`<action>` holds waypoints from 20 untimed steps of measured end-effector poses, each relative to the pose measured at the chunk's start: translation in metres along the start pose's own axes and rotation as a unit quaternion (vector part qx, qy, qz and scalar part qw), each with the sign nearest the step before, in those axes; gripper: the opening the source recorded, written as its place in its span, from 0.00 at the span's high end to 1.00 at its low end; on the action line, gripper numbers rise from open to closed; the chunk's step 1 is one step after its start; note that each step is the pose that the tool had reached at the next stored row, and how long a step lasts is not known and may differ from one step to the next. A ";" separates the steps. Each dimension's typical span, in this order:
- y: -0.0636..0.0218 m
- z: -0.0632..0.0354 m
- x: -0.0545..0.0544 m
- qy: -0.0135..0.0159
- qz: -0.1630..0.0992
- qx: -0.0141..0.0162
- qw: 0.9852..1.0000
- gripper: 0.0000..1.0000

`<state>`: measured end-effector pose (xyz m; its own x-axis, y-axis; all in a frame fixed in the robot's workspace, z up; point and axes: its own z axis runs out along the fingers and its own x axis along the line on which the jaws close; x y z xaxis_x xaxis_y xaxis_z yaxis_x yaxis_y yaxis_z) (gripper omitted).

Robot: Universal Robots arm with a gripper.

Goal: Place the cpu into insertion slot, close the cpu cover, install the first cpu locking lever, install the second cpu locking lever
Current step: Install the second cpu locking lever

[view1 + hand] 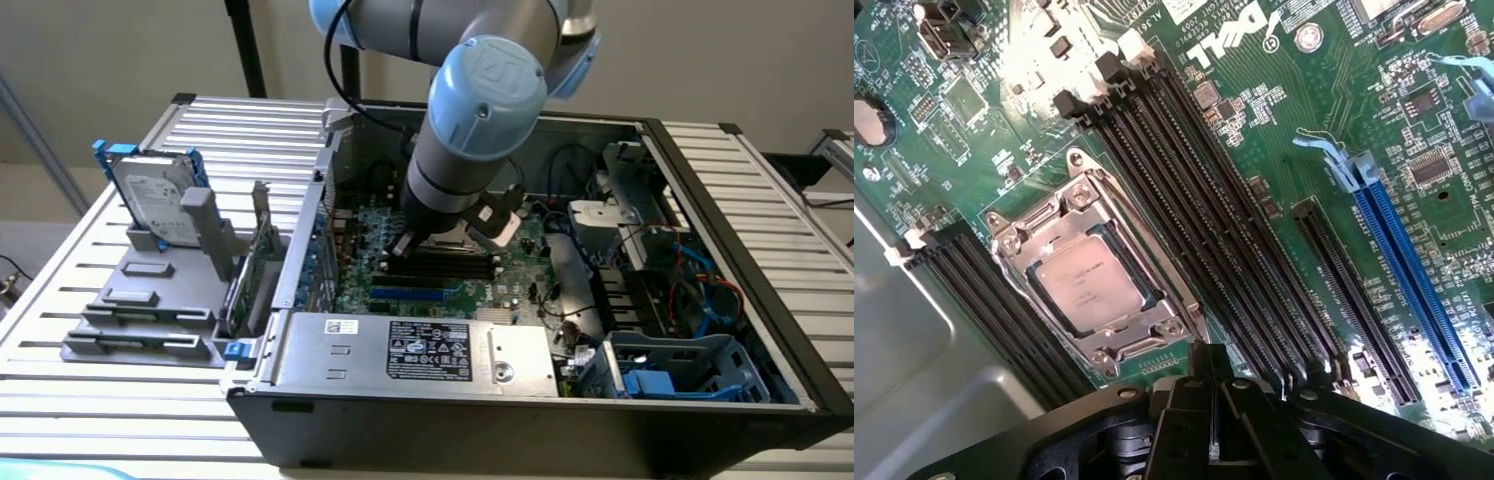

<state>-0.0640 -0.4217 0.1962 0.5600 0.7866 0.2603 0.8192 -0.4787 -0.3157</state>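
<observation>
The arm (461, 130) reaches down into the case (534, 420) over the board (1274, 150). The gripper (1216, 400) has its fingers together, holding nothing, near the cover (1094, 275). The cover lies closed over the cpu (1086, 283), which sits in the slot.

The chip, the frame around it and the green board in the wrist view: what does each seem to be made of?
The chip: probably metal-capped, with a dull, pale silvery face.
The frame: seemingly bare steel, bright and glinting at its edges.
The green board: likely a rigid laminate with a glossy green coat and fine printed lines.
</observation>
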 end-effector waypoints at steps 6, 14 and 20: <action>-0.0008 0.0048 0.001 0.000 0.000 0.000 1.000 0.89; -0.0005 0.0094 0.001 -0.004 0.000 -0.003 1.000 0.89; -0.0010 0.0088 0.002 -0.011 0.001 -0.008 1.000 0.89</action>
<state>-0.0650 -0.4166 0.1888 0.5596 0.7934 0.2395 0.8197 -0.4872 -0.3012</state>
